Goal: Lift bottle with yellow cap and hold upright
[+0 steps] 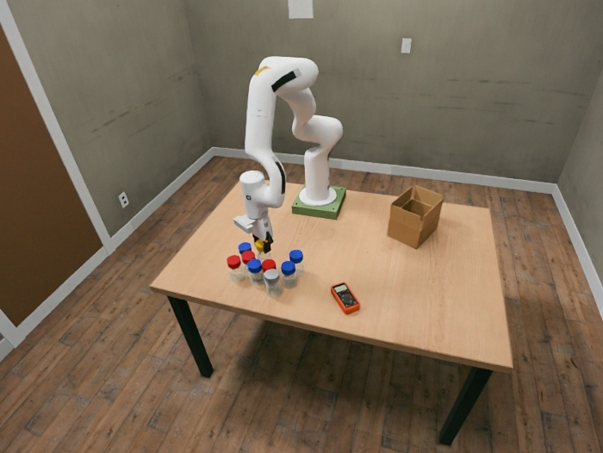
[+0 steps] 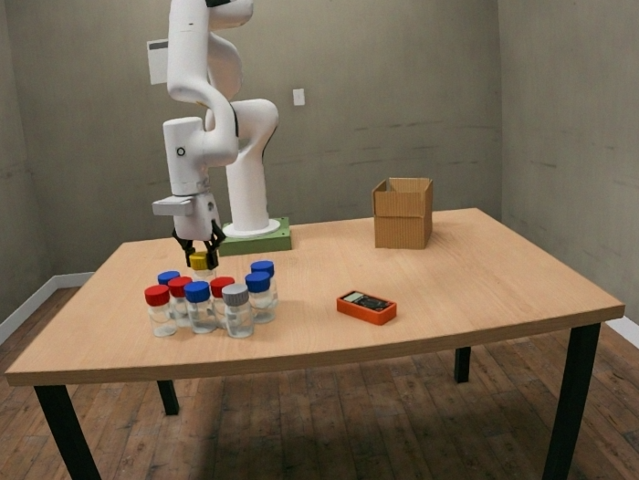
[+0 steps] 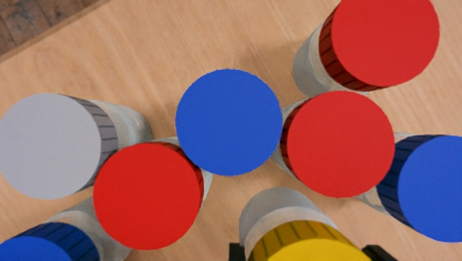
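Observation:
My gripper [image 2: 199,255] is shut on the yellow cap of the clear bottle [image 2: 198,261] and holds it upright, raised a little so its cap stands above the caps around it. It also shows in the top view [image 1: 261,245] and at the bottom edge of the wrist view [image 3: 299,239]. Around it stands a tight cluster of clear bottles, all upright: blue-capped ones [image 2: 197,292] [image 2: 262,267], red-capped ones [image 2: 157,295] [image 2: 222,286] and a grey-capped one [image 2: 235,294]. The lower part of the held bottle is hidden behind the cluster.
An orange multimeter [image 2: 366,307] lies right of the bottles. An open cardboard box [image 2: 403,213] stands at the back right. The arm's green base [image 2: 256,240] is behind the cluster. The table's front edge is near the bottles.

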Controlling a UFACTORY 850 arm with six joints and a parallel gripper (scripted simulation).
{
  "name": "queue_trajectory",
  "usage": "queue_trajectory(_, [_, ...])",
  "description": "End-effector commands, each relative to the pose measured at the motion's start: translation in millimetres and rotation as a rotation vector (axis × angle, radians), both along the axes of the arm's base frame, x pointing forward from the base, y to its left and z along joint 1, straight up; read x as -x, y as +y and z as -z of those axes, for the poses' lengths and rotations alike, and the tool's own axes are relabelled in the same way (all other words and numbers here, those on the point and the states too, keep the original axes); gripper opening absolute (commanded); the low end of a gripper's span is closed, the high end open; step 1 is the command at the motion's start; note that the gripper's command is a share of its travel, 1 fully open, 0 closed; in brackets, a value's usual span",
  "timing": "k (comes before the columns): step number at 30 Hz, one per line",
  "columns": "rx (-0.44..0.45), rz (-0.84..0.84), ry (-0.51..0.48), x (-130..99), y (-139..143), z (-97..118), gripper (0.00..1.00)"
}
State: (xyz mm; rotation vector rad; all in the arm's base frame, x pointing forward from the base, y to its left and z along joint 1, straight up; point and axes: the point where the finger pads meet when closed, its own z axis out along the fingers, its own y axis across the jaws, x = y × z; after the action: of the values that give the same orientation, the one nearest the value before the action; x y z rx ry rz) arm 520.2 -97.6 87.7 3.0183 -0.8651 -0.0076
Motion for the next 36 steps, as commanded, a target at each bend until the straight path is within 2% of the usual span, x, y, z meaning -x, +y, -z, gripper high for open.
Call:
queue_trajectory(1, [0.000, 0.000, -0.002, -1.1, -0.2, -7.7, 0.00])
queue_trajectory(15, [0.000, 0.000, -0.002, -1.1, -0.2, -17.1, 0.00])
queue_trajectory(36, [0.000, 0.000, -0.002, -1.1, -0.2, -16.6, 0.00])
